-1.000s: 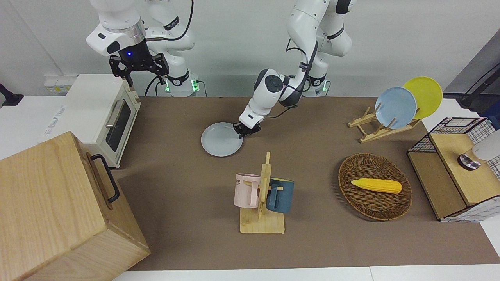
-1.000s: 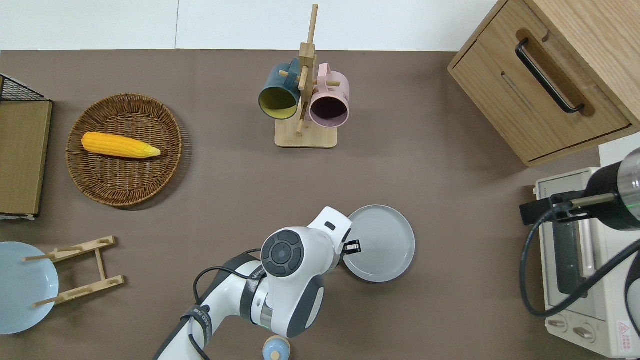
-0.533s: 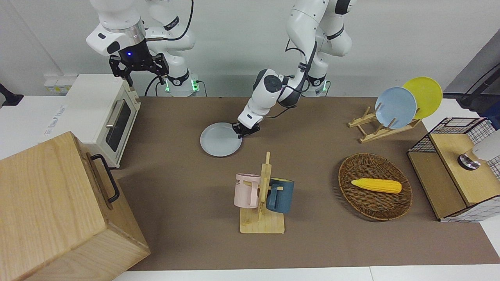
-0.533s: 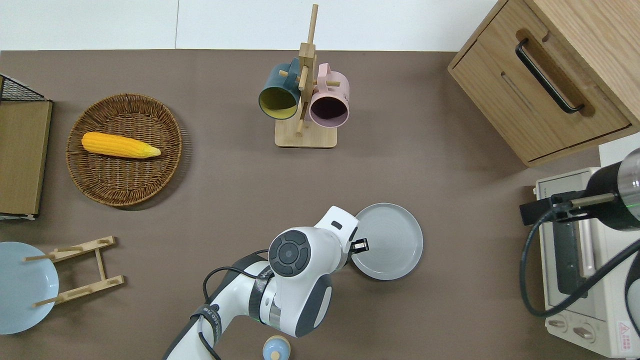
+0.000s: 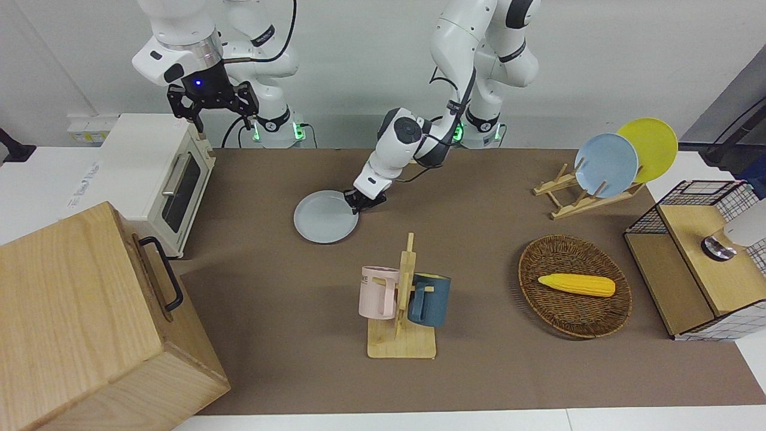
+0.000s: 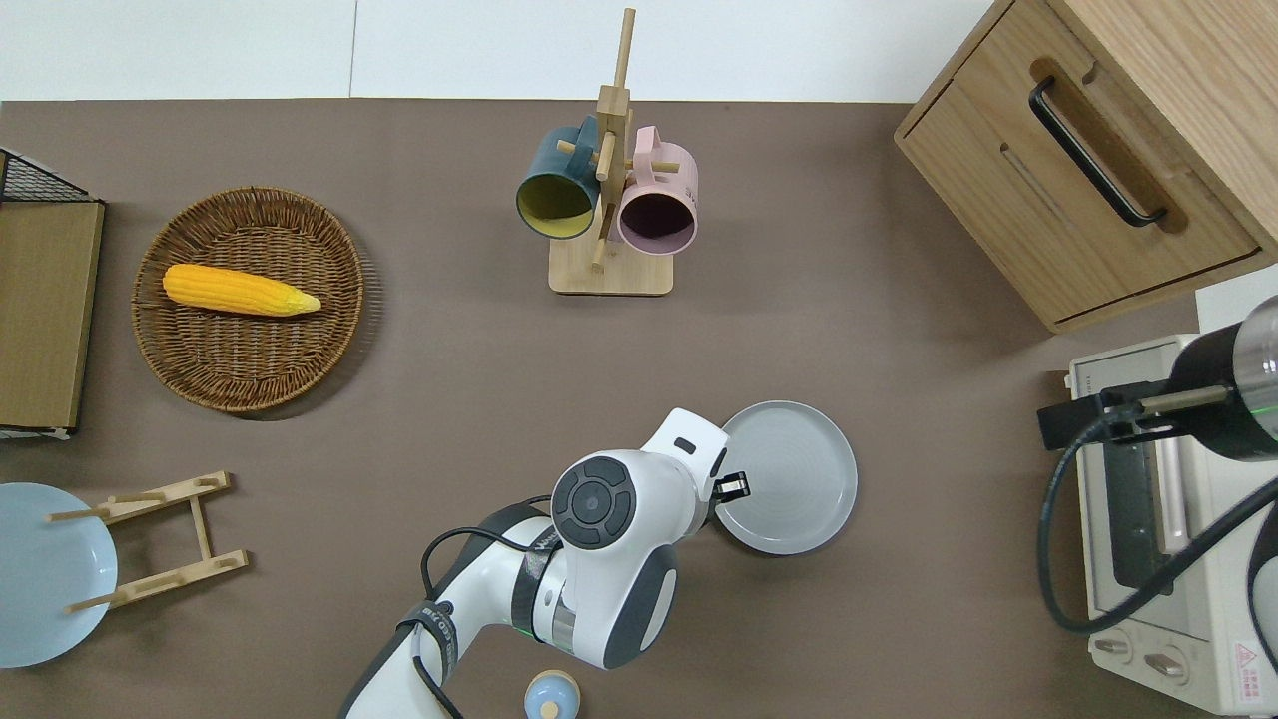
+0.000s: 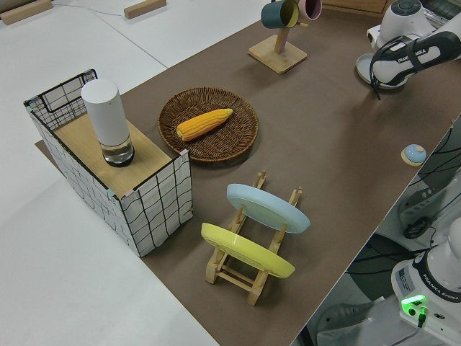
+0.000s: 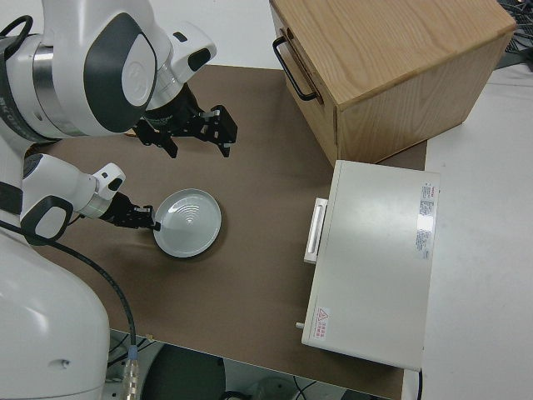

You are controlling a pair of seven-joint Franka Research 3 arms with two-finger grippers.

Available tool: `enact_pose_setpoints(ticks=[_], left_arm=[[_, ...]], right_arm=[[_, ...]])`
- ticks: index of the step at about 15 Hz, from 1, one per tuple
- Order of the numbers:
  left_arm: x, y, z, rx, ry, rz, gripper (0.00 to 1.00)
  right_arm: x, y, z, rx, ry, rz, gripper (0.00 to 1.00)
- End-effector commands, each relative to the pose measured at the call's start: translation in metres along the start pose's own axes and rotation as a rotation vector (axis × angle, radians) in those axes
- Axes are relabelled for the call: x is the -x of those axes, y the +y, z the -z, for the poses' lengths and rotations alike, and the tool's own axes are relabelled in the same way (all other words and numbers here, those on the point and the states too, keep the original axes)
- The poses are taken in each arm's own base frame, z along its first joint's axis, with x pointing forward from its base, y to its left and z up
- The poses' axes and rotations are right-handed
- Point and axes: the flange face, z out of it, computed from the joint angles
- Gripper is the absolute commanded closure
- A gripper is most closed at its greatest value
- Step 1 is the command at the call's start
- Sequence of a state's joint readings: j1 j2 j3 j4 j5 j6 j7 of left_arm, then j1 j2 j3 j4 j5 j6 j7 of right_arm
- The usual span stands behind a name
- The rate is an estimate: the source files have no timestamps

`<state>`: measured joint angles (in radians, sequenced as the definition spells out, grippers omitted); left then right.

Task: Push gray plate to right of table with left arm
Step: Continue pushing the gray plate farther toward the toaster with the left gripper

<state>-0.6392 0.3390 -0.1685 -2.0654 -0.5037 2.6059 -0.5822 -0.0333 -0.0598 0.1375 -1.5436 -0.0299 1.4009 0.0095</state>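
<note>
- Look at the overhead view first: the gray plate (image 6: 789,477) lies flat on the table (image 6: 449,379), between the mug rack (image 6: 611,200) and the robots' edge, toward the right arm's end, with the toaster oven (image 6: 1158,519) well apart from it.
- There you see the left gripper (image 6: 734,486) sitting at the plate's rim on the side toward the left arm's end, but the white wrist covers most of it; its jaws are closed.
- The right side view gives you what the overhead hides: the left gripper (image 8: 141,218) low at table level, its tip touching the plate (image 8: 189,222) at the rim, and faint concentric rings in the plate's well.
- The front view shows the left arm (image 5: 413,134) bent low over the table, and the plate (image 5: 325,216) nearer to the robots than the mug rack.
- The plate is round, so you get no long axis; it faces straight up, rim level.
- The right gripper (image 5: 212,106) is parked; its two fingers stand spread apart, holding nothing.
- The left side view shows you the sky-blue plate (image 7: 268,207) and the yellow plate (image 7: 246,250) tilted on their rack.
</note>
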Motion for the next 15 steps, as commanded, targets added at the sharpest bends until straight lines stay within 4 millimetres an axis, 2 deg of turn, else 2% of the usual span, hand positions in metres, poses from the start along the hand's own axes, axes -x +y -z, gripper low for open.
enact_pose_setpoints(ticks=[1,4,6,7,9,10,11,15], left_arm=[[0.000,0.008,-0.006,0.023,-0.002,0.039,1.00],[0.004,0.012,-0.005,0.031,-0.005,0.051,0.98],[0.004,0.013,-0.001,0.035,-0.002,0.057,0.81],[0.006,0.015,-0.001,0.039,-0.005,0.058,0.66],[0.005,0.016,0.003,0.050,-0.008,0.072,0.20],[0.005,0.017,0.006,0.055,-0.009,0.073,0.09],[0.004,0.017,0.008,0.055,-0.010,0.074,0.03],[0.004,0.017,0.018,0.055,-0.017,0.061,0.01]], right_arm=[[0.005,0.003,0.003,0.010,-0.005,0.001,0.005],[0.005,0.003,0.003,0.010,-0.005,0.001,0.005],[0.005,0.003,0.003,0.010,-0.005,0.001,0.005],[0.005,0.003,0.003,0.010,-0.005,0.001,0.005],[0.005,0.003,0.003,0.010,-0.005,0.001,0.005],[0.005,0.003,0.003,0.010,-0.005,0.001,0.005],[0.005,0.003,0.003,0.010,-0.005,0.001,0.005],[0.005,0.003,0.003,0.012,-0.005,0.001,0.005]])
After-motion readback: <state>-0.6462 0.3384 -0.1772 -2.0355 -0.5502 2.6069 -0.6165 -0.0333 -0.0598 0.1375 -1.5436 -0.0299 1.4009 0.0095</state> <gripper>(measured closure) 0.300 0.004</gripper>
